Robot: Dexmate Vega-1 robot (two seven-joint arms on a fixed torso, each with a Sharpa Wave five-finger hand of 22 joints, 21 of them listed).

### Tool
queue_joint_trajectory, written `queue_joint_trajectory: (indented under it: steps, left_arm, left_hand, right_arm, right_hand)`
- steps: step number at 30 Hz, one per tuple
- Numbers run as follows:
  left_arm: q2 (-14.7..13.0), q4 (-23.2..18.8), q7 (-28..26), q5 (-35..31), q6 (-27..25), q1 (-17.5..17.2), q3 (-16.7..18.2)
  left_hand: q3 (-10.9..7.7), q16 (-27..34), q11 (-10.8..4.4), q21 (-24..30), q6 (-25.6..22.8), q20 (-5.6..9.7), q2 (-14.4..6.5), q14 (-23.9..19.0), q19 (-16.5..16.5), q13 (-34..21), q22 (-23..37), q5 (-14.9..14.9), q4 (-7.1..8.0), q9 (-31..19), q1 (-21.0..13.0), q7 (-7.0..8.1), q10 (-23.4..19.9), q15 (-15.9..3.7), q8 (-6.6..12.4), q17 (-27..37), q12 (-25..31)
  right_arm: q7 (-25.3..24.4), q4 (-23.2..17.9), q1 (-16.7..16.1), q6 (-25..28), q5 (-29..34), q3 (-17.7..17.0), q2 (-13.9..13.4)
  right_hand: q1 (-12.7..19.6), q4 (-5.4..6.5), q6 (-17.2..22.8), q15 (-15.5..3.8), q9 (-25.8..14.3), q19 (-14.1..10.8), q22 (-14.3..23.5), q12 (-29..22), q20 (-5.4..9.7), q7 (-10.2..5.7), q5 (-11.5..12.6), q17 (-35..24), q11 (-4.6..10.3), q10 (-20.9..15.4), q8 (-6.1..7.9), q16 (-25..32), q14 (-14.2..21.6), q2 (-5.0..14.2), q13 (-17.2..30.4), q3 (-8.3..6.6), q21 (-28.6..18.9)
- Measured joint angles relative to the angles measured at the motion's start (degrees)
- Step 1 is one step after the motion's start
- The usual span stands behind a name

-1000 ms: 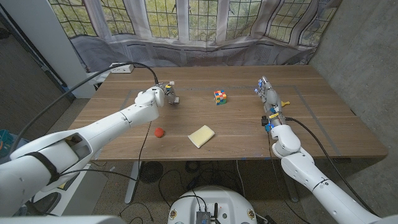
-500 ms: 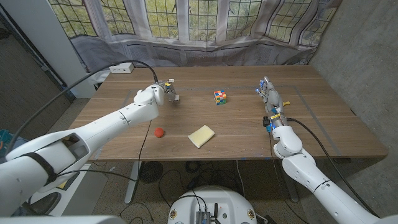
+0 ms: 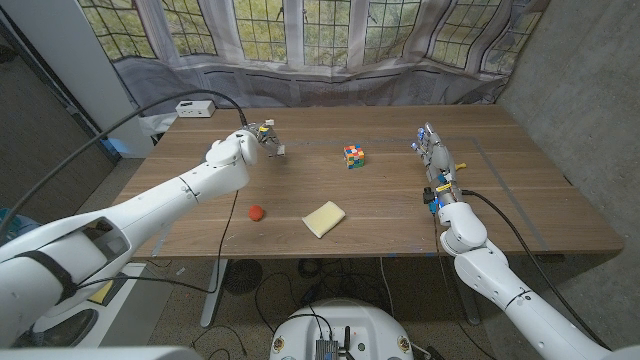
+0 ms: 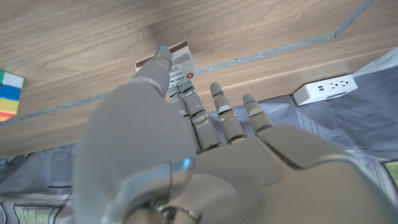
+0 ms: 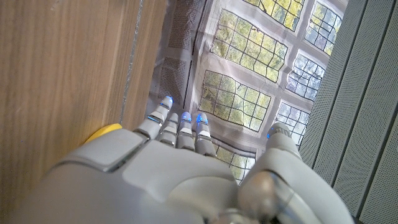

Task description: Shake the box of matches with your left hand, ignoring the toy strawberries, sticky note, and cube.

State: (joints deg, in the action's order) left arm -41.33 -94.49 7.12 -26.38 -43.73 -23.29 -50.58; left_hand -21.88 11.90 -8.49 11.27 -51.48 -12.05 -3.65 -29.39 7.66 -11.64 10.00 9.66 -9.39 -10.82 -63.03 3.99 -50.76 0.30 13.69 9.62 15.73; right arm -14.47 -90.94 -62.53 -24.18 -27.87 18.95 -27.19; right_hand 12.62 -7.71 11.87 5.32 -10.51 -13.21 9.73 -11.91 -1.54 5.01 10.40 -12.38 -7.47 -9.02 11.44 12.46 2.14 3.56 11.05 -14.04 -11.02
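Note:
My left hand (image 3: 238, 151) holds the box of matches (image 3: 271, 138) pinched between thumb and fingers, lifted above the far left part of the table. In the left wrist view the box (image 4: 178, 61) shows a white printed label with a brown strip, just past my fingertips. Most of the box is hidden by the hand (image 4: 186, 155). My right hand (image 3: 433, 157) is held sideways above the right side of the table, fingers straight and holding nothing.
A colourful cube (image 3: 353, 155) sits mid-table at the back. A red toy strawberry (image 3: 256, 212) and a yellow sticky note pad (image 3: 324, 218) lie nearer the front. A small yellow object (image 3: 458, 165) lies beside my right hand. A white power strip (image 3: 193, 107) sits off the back left corner.
My left hand has risen with the box of matches in it. The right hand and the other objects have stayed put.

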Motion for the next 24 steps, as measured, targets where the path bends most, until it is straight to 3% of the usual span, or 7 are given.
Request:
queue_joint_trajectory:
  steps: [11,24]
  left_arm:
    - [-3.0,-6.4,-1.6,1.0,-0.9,-2.1,4.0]
    - [-4.1,-9.5,-2.8,1.3,-0.9,-3.0,5.6]
  left_hand:
    - [0.32,0.0,0.32,0.0,0.0,-0.38,0.0,-0.2,0.4,0.0,0.0,0.0,0.15,0.0,0.0,0.00,-0.3,0.22,-0.24,0.0,-0.4]
    - [0.47,0.0,0.09,0.0,-0.9,-0.15,0.0,-0.6,0.7,0.1,0.0,0.1,-0.01,0.1,0.0,0.00,-1.1,0.00,-0.52,0.0,-0.7]
  right_arm:
    - [0.4,0.3,0.3,-0.4,0.0,0.1,0.2]
    - [0.4,0.3,0.4,-0.8,0.1,0.1,0.3]
  right_hand:
    - [0.0,0.00,0.0,0.00,0.0,0.0,0.0,0.0,0.00,0.00,0.0,0.0,0.00,0.0,0.00,0.0,0.0,0.00,0.0,0.00,0.0]
    - [0.0,0.00,0.0,0.00,0.0,0.0,0.0,0.0,0.00,0.00,0.0,0.0,0.00,0.0,0.00,0.0,0.0,0.00,0.0,0.00,0.0]
